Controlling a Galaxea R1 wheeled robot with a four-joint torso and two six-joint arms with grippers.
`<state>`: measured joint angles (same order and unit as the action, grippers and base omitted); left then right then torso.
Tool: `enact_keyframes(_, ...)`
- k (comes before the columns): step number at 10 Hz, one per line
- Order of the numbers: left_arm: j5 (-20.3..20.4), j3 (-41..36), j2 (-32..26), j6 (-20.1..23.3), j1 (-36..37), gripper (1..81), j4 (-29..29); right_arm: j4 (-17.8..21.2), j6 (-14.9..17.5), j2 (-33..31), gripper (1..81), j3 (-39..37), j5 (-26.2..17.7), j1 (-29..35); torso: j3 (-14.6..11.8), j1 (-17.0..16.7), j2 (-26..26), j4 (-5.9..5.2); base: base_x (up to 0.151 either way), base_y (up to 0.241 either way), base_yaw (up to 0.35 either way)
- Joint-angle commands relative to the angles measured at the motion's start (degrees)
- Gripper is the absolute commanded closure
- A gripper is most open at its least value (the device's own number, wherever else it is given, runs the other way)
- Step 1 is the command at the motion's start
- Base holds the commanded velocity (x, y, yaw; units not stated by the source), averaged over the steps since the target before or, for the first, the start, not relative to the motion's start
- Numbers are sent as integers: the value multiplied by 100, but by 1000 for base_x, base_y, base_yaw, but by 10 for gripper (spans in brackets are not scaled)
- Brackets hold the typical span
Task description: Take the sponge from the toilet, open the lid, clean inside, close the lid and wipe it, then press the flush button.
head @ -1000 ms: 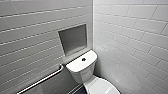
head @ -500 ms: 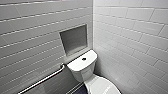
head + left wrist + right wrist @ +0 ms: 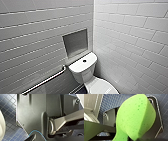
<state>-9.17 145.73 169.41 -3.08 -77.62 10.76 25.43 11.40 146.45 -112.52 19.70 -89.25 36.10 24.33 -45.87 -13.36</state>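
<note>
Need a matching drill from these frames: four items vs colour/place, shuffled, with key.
1. sponge
2. flush button
3. grab bar
4. wall niche

A. silvery, low on the wall beside the tank
B. bright green, curled over
C. grey recess above the tank
D. dark, round, centre of the tank top

Pairs: 1-B, 2-D, 3-A, 4-C

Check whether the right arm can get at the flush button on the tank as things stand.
Probably yes: the flush button sits uncovered on the tank top of the toilet, with nothing lying over it. The side wall stands close by, though, and that arm carries the sponge.
</note>
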Motion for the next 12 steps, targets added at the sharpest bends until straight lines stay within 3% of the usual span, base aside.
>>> enact_keyframes(1, -402, -18, -39, 1, 163, 10, -31, -117, 20, -8, 811, -31, -414, 7, -527, -347, 536, 0, 0, 0, 0)
enact_keyframes(4, -402, -18, -39, 9, 163, 10, -31, -117, 20, 238, 811, -436, -616, 16, -1194, -782, 1192, 0, 0, 0, 0)
enact_keyframes(5, -402, -18, -39, 9, 163, 10, -31, -117, 20, 273, 811, -472, -625, 24, -815, -903, 1373, 0, 0, 0, 0)
enact_keyframes(7, -402, -18, -39, 1, 163, 10, -31, -117, 20, 326, 811, -551, -704, 51, -1067, -1130, 1705, 0, 0, 0, 0)
enact_keyframes(11, -402, -18, -30, 1, 163, 10, -31, -117, 20, 555, 811, -867, -827, 69, -1148, -1643, 2503, 0, 0, 0, 0)
enact_keyframes(12, -402, -18, -30, 1, 163, 10, -31, -117, 20, 590, 811, -919, -836, 69, -1270, -1770, 2700, 0, 0, 0, 0)
